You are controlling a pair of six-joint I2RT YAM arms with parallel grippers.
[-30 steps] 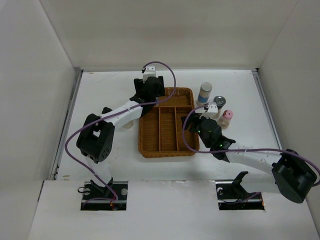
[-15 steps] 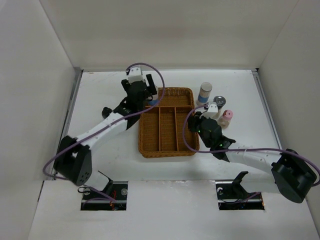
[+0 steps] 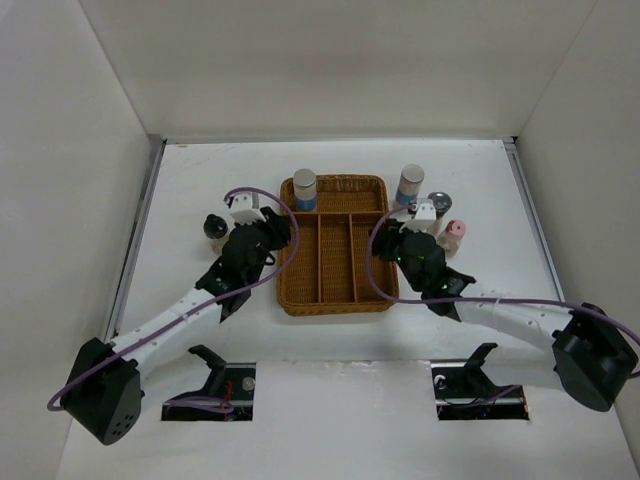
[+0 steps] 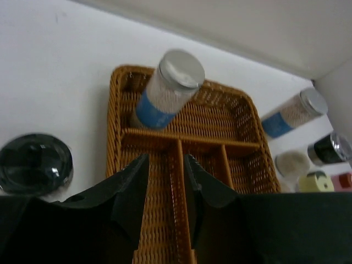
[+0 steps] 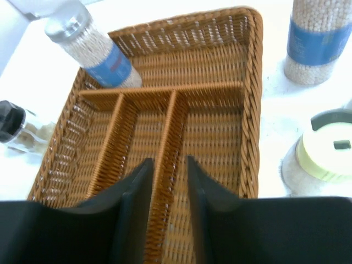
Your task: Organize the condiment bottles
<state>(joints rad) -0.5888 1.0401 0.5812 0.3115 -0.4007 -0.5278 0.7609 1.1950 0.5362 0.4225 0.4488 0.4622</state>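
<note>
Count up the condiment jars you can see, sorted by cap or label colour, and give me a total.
Blue-band jars: 2
Black-capped jar: 1
Silver-capped jar: 1
Pink-capped jar: 1
Cream-capped jar: 1
Total in view: 6

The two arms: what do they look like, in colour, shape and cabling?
Both the left arm and the right arm have white tubular links and bulky black joints. A purple cable loops loosely along each. The left gripper and the right gripper have two black, flat fingers; a white block sits at each wrist.
</note>
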